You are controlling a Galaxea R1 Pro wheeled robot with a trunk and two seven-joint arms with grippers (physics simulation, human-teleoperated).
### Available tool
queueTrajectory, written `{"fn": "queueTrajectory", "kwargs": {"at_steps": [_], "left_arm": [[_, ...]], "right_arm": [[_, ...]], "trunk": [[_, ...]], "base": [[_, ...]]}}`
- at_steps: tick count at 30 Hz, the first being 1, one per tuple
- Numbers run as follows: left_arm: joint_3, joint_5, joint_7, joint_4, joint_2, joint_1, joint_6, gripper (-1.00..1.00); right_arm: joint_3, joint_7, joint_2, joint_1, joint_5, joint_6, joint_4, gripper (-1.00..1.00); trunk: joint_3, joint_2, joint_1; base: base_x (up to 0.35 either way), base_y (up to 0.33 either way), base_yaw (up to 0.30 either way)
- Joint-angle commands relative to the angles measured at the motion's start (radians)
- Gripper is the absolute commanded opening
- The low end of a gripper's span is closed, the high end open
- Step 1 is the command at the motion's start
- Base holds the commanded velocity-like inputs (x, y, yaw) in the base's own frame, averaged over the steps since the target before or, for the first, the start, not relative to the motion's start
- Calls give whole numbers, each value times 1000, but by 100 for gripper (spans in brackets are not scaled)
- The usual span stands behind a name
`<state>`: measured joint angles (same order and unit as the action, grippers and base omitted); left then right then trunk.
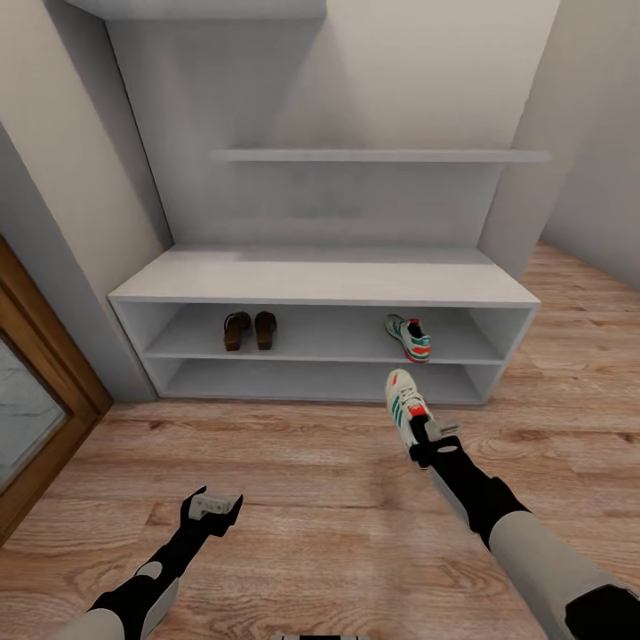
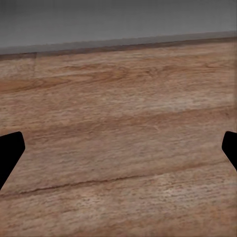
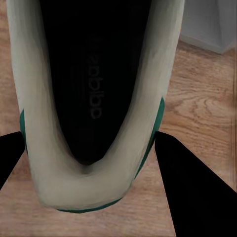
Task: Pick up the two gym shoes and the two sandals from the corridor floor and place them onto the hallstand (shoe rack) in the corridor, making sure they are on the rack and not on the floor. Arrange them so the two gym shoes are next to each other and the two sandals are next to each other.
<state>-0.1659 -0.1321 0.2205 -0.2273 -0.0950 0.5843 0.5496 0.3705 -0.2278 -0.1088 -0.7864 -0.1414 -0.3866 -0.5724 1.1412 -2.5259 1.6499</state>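
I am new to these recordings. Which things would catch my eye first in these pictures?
First the gym shoe held up by the right gripper just in front of the white hallstand. Then its partner on the upper shelf's right side, and the two brown sandals side by side on the left. The left gripper hangs empty over the wood floor.

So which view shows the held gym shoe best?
The head view: the whole gym shoe shows, held at its heel by the right gripper in front of the rack. The right wrist view gives its heel opening close up. The left wrist view has floor.
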Motion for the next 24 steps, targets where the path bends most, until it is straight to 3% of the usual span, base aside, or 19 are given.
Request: {"fn": "queueTrajectory", "kwargs": {"at_steps": [1, 13, 21, 24], "left_arm": [[0, 0, 0, 0, 0, 0, 0, 100], [0, 0, 0, 0, -1, 0, 0, 100], [0, 0, 0, 0, 0, 0, 0, 100], [0, 0, 0, 0, 0, 0, 0, 100]], "right_arm": [[0, 1, 0, -14, -3, -21, -1, -100], [-1, 7, 2, -172, -8, -262, -4, -100], [0, 72, 9, -228, -9, -369, -6, -100], [1, 94, 31, -234, -10, -384, -6, -100]], "trunk": [[0, 0, 0], [0, 0, 0], [0, 0, 0], [0, 0, 0]], "base": [[0, 0, 0], [0, 0, 0], [0, 0, 0], [0, 0, 0]]}}
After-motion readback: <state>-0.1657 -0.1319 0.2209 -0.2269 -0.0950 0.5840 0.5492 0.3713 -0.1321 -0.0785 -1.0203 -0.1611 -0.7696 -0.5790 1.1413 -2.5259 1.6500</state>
